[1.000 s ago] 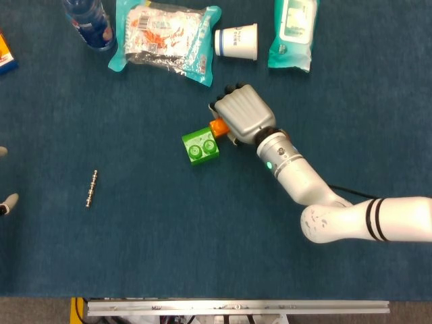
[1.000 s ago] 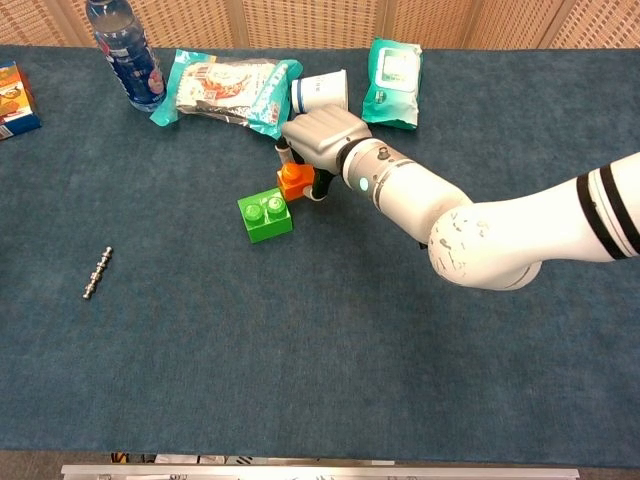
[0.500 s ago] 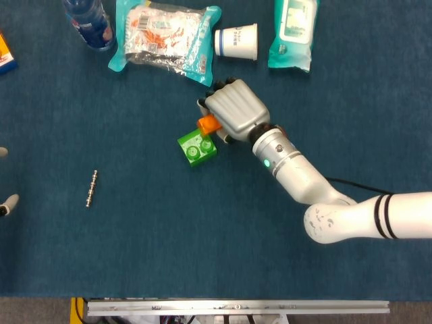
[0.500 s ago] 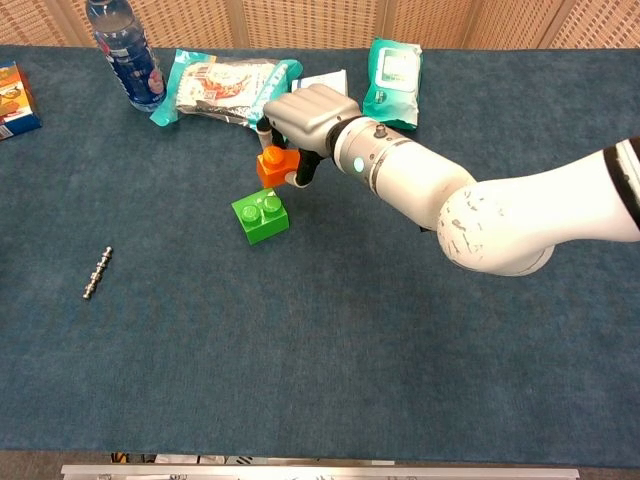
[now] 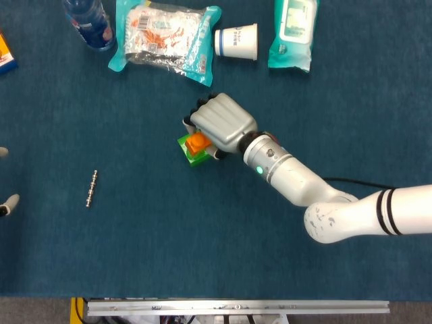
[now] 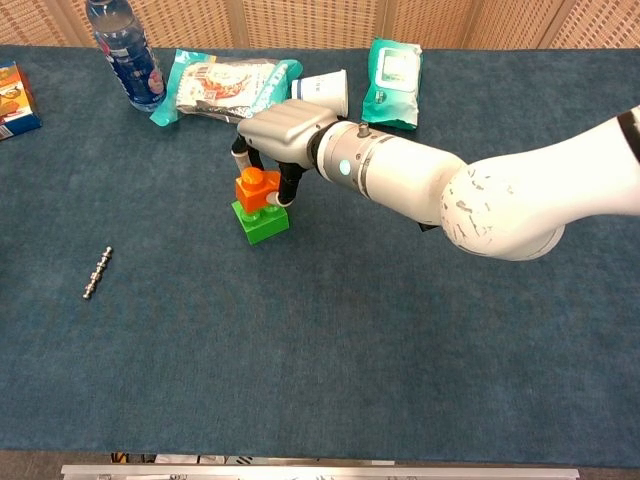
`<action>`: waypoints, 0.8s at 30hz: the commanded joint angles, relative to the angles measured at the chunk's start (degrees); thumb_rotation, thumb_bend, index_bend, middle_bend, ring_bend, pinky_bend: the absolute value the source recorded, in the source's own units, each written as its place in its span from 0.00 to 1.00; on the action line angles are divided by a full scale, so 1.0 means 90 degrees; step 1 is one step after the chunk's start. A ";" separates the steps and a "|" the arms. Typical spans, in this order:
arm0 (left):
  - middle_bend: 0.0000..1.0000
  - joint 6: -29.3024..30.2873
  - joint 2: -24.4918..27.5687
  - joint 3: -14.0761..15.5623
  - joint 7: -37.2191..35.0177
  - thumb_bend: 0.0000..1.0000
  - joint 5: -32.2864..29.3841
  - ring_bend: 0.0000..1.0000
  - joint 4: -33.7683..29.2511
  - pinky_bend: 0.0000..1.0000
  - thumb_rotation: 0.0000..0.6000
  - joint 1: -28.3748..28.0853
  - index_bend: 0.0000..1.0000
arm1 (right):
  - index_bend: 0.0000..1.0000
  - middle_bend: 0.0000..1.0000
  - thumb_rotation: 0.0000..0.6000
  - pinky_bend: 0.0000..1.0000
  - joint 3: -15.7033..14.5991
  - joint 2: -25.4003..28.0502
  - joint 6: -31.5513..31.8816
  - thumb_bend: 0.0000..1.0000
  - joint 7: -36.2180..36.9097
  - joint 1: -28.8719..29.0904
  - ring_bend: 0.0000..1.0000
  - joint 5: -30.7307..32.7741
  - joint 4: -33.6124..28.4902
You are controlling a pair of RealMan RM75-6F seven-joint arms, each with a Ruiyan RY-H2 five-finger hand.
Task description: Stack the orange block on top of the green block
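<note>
Over the last second the right hand (image 6: 282,128) has carried the orange block (image 6: 255,189) leftward, from beside the green block (image 6: 262,222) to directly above it. In the chest view the orange block is now held just above the green block's top, just left of the frame's centre, and is not yet seated on it; one green stud remains uncovered at the right. In the head view the orange block (image 5: 196,142) overlaps the green block (image 5: 194,155), which it partly hides.

The fingers (image 6: 290,185) are clamped on the orange block from both sides.

Judgement: placement is nearly complete. The block is not yet seated. Remaining steps are pressing down, release and withdrawal. Only the left hand's fingertips are visible, at the left edge of the head view.
</note>
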 commanded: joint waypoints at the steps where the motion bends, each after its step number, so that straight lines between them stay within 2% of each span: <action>1: 0.33 0.0006 -0.0006 -0.0008 0.0006 0.16 -0.0011 0.28 -0.0001 0.26 1.00 0.0002 0.28 | 0.57 0.44 1.00 0.28 -0.0057 0.0055 -0.0082 0.31 0.0000 0.0114 0.26 0.0067 -0.0017; 12: 0.33 -0.0016 -0.0024 0.0007 0.0016 0.16 -0.0005 0.28 0.0011 0.26 1.00 0.0002 0.28 | 0.57 0.44 1.00 0.28 -0.0344 0.0175 0.0094 0.31 -0.0202 0.0491 0.26 0.0591 -0.0175; 24: 0.33 -0.0067 -0.0029 0.0018 -0.0030 0.16 0.0002 0.28 0.0071 0.26 1.00 -0.0010 0.28 | 0.57 0.44 1.00 0.28 -0.0474 0.0131 0.0491 0.31 -0.0428 0.0783 0.26 0.1070 -0.0366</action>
